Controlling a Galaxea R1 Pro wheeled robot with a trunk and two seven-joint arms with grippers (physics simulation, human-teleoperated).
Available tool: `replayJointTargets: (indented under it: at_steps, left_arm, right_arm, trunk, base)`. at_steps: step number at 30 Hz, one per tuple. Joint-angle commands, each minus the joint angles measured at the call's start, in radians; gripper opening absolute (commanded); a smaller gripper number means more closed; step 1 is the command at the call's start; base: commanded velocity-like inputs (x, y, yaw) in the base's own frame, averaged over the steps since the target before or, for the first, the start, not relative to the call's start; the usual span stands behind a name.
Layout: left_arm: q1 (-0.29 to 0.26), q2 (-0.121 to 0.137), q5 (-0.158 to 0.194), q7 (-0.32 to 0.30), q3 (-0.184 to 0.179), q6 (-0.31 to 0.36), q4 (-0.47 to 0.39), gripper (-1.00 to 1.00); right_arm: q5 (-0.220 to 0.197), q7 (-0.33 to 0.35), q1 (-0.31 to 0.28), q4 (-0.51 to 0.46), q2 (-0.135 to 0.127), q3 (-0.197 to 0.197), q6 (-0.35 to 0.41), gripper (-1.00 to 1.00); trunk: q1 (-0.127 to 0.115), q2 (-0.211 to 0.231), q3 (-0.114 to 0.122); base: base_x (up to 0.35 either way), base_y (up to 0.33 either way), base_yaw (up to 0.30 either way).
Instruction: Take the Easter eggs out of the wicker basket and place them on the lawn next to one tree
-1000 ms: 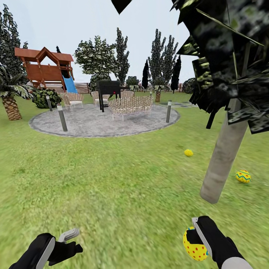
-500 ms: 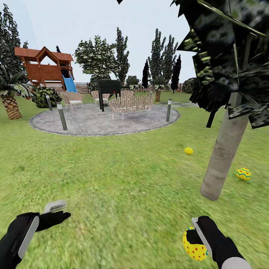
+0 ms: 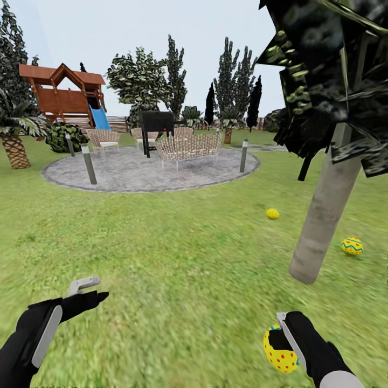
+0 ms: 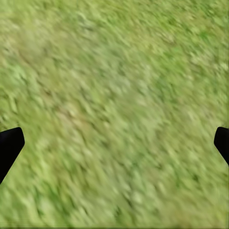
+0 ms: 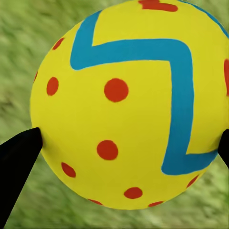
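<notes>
Down low, right gripper [image 3: 282, 345] clamped on a smooth yellow egg [image 3: 279, 351], red dots, blue zigzag, half hidden behind black fingers [image 5: 16, 157]. Left gripper [image 3: 89, 289] spread wide over blurred lawn [image 3: 178, 269]. Beyond, pale straight tree trunk [image 3: 323, 215], crown cut off above; second egg [image 3: 351, 246] just beside it, third egg [image 3: 272, 213] near, small and indistinct.

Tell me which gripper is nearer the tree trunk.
Right. The right gripper, shut on an Easter egg, sits well short of the tree trunk; the left gripper is open, far across the lawn.
</notes>
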Motion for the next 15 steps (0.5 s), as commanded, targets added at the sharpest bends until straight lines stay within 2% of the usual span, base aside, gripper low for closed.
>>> replayJointTargets:
  at_steps: [1, 15]
  left_arm:
    - [-0.001, -0.001, -0.001, -0.005, 0.002, 0.005, 0.0, 1.0]
    - [-0.001, 0.0, -0.003, -0.003, 0.004, -0.021, -0.001, 1.0]
  right_arm:
    - [0.001, -0.001, 0.0, -0.001, 0.0, 0.0, 0.004, -1.0]
    - [0.001, -0.001, 0.0, -0.001, 0.0, -0.002, 0.004, -1.0]
  trunk:
    - [0.0, -0.001, -0.005]
    - [0.006, -0.004, -0.059]
  base:
    - [0.0, 0.0, 0.0]
    - [0.0, 0.0, 0.0]
